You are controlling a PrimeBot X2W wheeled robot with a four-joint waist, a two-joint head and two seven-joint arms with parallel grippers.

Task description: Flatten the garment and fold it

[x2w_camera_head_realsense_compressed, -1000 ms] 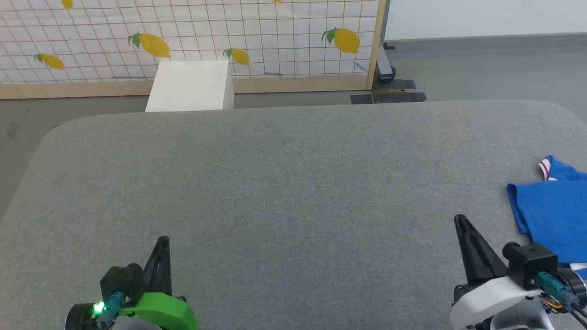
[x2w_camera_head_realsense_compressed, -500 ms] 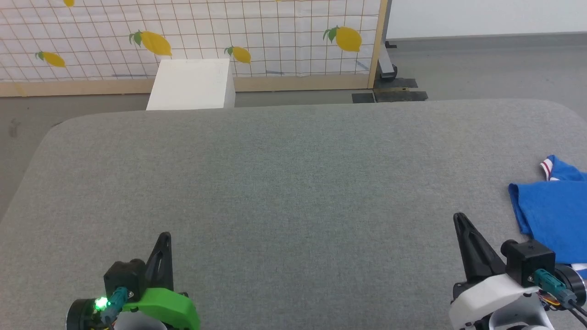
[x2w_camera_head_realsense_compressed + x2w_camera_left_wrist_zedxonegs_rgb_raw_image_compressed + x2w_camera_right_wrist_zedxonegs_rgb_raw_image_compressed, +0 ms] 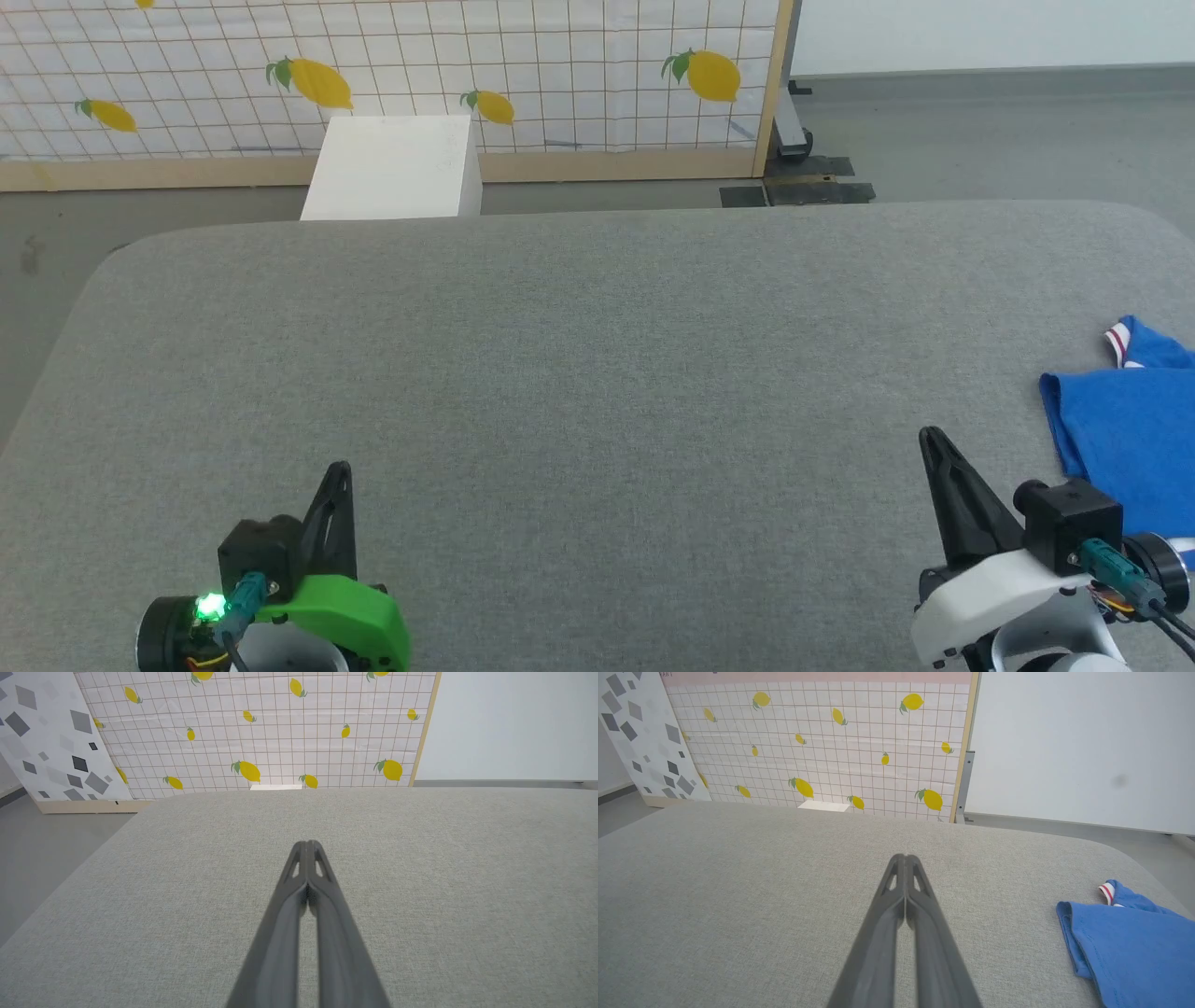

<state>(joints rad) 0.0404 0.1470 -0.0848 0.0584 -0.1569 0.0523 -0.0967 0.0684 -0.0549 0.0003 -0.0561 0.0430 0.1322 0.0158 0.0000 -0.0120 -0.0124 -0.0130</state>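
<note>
Head view puts the garment at the far right edge of the grey padded table, smooth and doubled over; the frame cuts it off, so you cannot judge its long axis from here; a bit of red-striped white trim pokes out at its far side.

Your right gripper shows at the near right, its two dark fingers pressed together on nothing; your left gripper sits at the near left, likewise clenched and empty, well apart from the cloth.

The relation that matters: the garment lies to the right of the right gripper's fingers and a little beyond their tips, near but not touching; in the right wrist view its blue fold edge faces the fingers; the right arm is plainly the nearer one, and the left would have to cross the whole table.

As a judgement, the garment already lies flat and folded, set aside at the right.
</note>
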